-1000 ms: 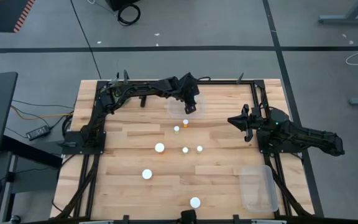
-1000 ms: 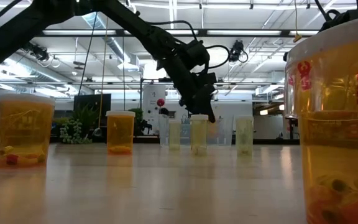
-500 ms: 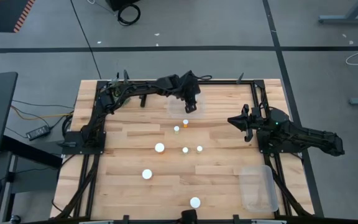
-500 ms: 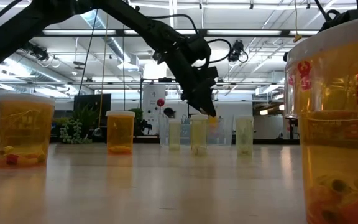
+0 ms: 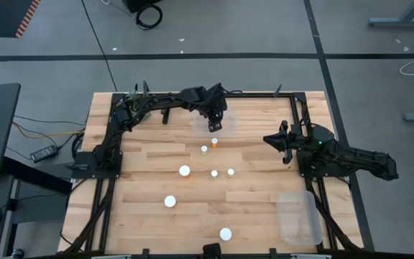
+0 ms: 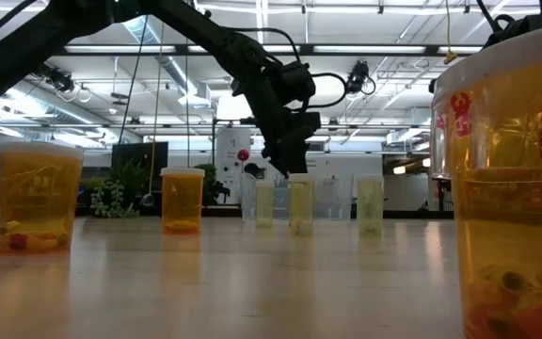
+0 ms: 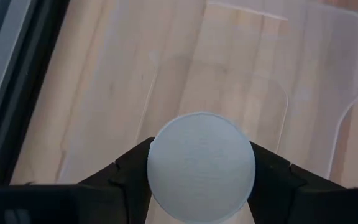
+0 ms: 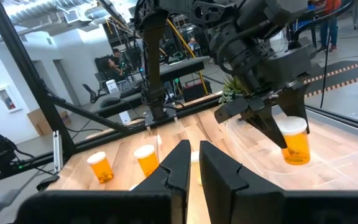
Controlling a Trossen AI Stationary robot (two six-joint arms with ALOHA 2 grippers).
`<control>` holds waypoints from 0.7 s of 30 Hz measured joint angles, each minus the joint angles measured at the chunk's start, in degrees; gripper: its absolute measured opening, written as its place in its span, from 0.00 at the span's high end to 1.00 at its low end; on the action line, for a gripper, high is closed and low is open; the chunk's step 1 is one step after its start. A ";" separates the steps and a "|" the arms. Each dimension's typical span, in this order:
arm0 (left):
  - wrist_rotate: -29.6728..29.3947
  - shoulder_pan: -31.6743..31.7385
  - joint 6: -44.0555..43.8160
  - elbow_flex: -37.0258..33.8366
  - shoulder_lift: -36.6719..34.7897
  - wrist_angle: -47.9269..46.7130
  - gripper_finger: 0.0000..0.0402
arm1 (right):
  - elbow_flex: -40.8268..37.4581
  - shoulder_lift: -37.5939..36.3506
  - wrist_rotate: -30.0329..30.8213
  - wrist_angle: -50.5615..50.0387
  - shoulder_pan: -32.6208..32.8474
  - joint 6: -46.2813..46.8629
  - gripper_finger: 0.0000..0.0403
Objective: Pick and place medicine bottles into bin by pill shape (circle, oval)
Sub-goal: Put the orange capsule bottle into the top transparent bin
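Note:
My left gripper (image 5: 215, 124) hangs over a clear bin (image 5: 198, 119) at the table's far middle. It is shut on a small orange medicine bottle (image 8: 296, 144) with a white cap (image 7: 201, 165). Several more white-capped bottles stand upright on the wood, among them one (image 5: 204, 149) just near of the bin, one (image 5: 185, 170) at mid table and one (image 5: 226, 233) by the near edge. My right gripper (image 5: 270, 138) waits slightly open at the table's right, pointing level toward the left. My left gripper pinches the bottle at its top, the two fingers (image 7: 129, 169) on opposite sides of the white cap's rim (image 7: 157, 168). The fingers slant steeply down from the table's left far side. The bottle hangs upright below them (image 8: 297, 152), clear of the table, over the bin.
A second clear bin (image 5: 299, 216) lies at the near right corner. The low view has two large-looking bottles close to the camera (image 6: 36, 193) (image 6: 511, 188). Black frame rails (image 5: 110, 151) run along the table's left and right sides. A green plant (image 6: 111, 198) stands beyond the far edge.
My left gripper has tipped to point more steeply down over the far bin, its tips swinging slightly toward the table's left. It has kept hold of the bottle, which stays upright.

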 joint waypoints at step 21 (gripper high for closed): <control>-0.04 -0.74 1.84 -1.02 0.00 -7.71 0.47 | 0.00 0.00 0.00 -0.02 0.00 0.00 0.90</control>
